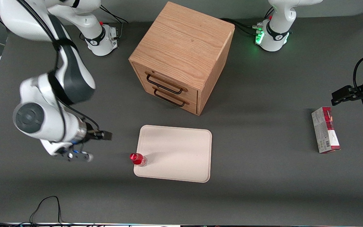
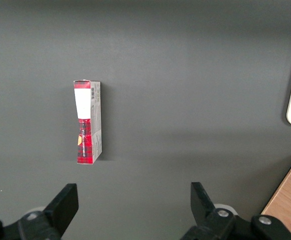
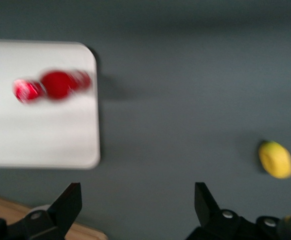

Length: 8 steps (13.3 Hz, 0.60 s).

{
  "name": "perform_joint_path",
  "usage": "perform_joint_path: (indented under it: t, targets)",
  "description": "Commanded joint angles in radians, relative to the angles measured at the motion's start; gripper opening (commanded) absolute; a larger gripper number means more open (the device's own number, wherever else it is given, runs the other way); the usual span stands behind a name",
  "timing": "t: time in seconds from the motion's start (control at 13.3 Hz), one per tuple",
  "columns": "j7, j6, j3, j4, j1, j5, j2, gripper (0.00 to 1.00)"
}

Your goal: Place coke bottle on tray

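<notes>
The coke bottle [image 1: 138, 159], small and red with a red cap, stands on the cream tray [image 1: 181, 151], at the tray's corner nearest the working arm and toward the front camera. My right gripper [image 1: 103, 136] is open and empty, above the bare table beside the tray, a short way off the bottle toward the working arm's end. In the right wrist view the bottle [image 3: 53, 85] shows blurred on the tray [image 3: 40, 135], and the gripper [image 3: 137, 202] holds nothing between its spread fingers.
A wooden two-drawer cabinet [image 1: 181, 56] stands farther from the front camera than the tray. A red-and-grey carton [image 1: 325, 130] lies toward the parked arm's end. A small yellow lemon-like lump [image 3: 275, 159] lies on the table near my gripper.
</notes>
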Motion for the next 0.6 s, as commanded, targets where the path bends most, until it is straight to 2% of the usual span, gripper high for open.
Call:
perform_joint_path:
  t: [0.0, 0.15, 0.3, 0.38, 0.53]
  targets:
    - [-0.184, 0.037, -0.068, -0.354, -0.018, 0.026, -0.301, 1.0]
    - [-0.287, 0.021, -0.14, -0.403, 0.022, 0.044, -0.382, 1.0]
    - [-0.294, 0.007, -0.3, -0.416, 0.159, 0.046, -0.424, 1.0]
    - [-0.304, -0.021, -0.329, -0.402, 0.186, 0.046, -0.432, 1.0]
    - [-0.321, -0.045, -0.329, -0.378, 0.186, 0.046, -0.442, 1.0]
